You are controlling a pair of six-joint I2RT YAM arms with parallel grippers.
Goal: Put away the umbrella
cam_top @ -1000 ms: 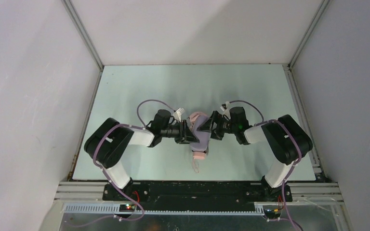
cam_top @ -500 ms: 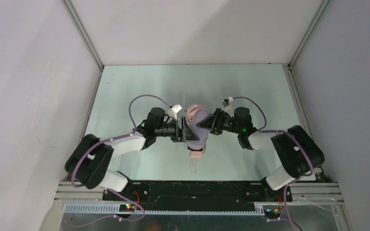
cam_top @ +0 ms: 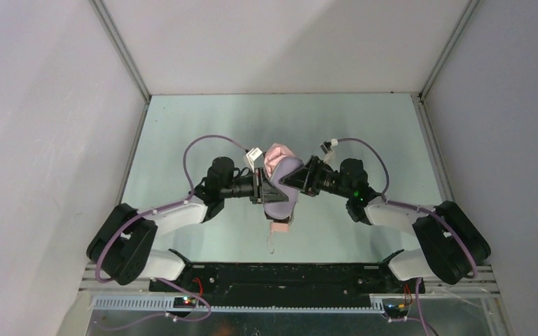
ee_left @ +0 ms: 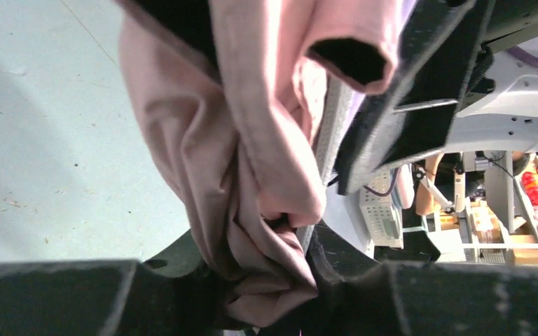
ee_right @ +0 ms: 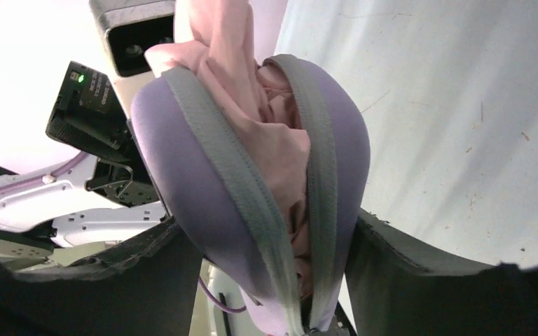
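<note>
The umbrella (cam_top: 276, 155) is bunched salmon-pink fabric sticking out of the far end of a lilac case (cam_top: 285, 192) with a grey zip (ee_right: 247, 189), held above the table's middle. Its pink handle (cam_top: 278, 227) and strap hang out of the near end. My left gripper (cam_top: 265, 190) comes in from the left and is shut on a fold of the umbrella fabric (ee_left: 252, 210), pinched between its dark fingers (ee_left: 175, 262). From the right, my right gripper (ee_right: 277, 259) is around the case (ee_right: 182, 182), with one finger on each shell. The umbrella's shaft is hidden.
The pale green table (cam_top: 203, 119) lies under the bundle, with white walls on three sides and a metal rail (cam_top: 287, 276) along the near edge. The left arm's wrist camera housing (ee_right: 136, 31) sits close behind the case.
Both arms have risen, and the case with the umbrella has shifted a little away from the bases and to the left. More pink fabric shows at the far end.
</note>
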